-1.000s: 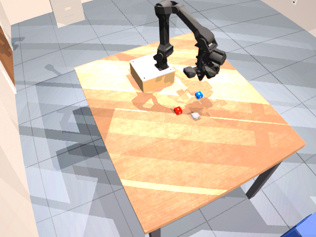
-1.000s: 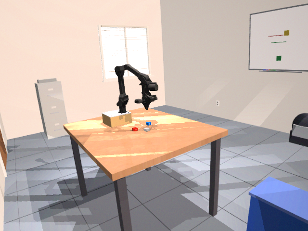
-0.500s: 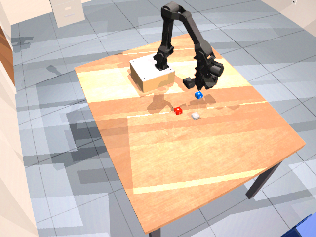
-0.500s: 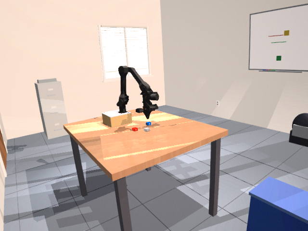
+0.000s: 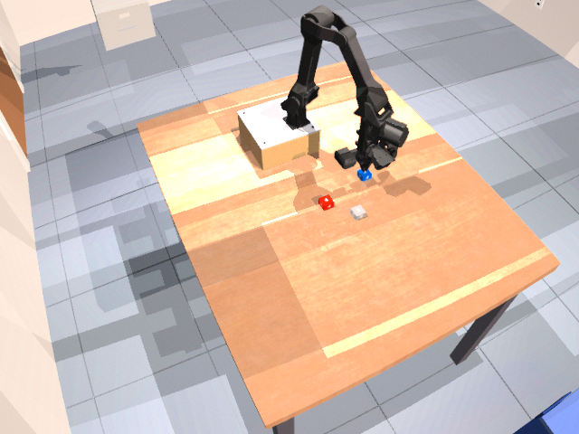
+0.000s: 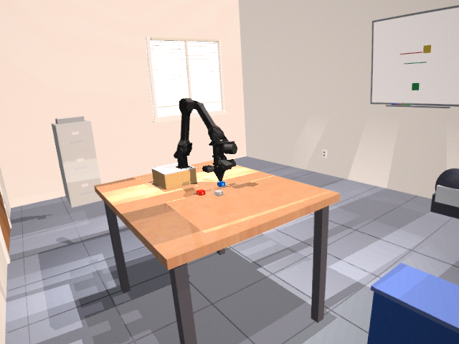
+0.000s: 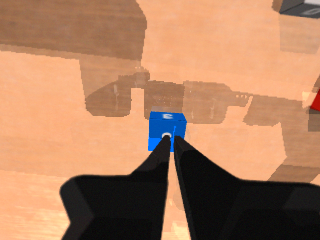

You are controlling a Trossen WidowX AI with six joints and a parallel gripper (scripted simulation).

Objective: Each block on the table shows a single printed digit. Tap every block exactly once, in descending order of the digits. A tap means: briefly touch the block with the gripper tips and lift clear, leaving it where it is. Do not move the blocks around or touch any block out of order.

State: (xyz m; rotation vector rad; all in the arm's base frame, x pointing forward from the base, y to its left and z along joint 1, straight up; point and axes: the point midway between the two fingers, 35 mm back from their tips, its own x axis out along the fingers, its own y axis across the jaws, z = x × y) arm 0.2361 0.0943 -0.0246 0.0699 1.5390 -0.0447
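Pincer [image 7: 171, 141] clenched on nothing, tips pointing down directly over the blue block [image 7: 167, 130]

Blue block resting on the worktop [image 5: 374, 280], nearest the arm's box base [image 5: 278, 137]; red block [image 5: 326, 202] and white block [image 5: 358, 212] lying side by side, nearer the worktop's middle, apart from each other and from the blue block; tip-to-block contact not discernible; digits too small to read

Three blocks [image 5: 358, 212] on the table [image 5: 421, 289] — end effector [image 5: 364, 169] (closed) over the rearmost.
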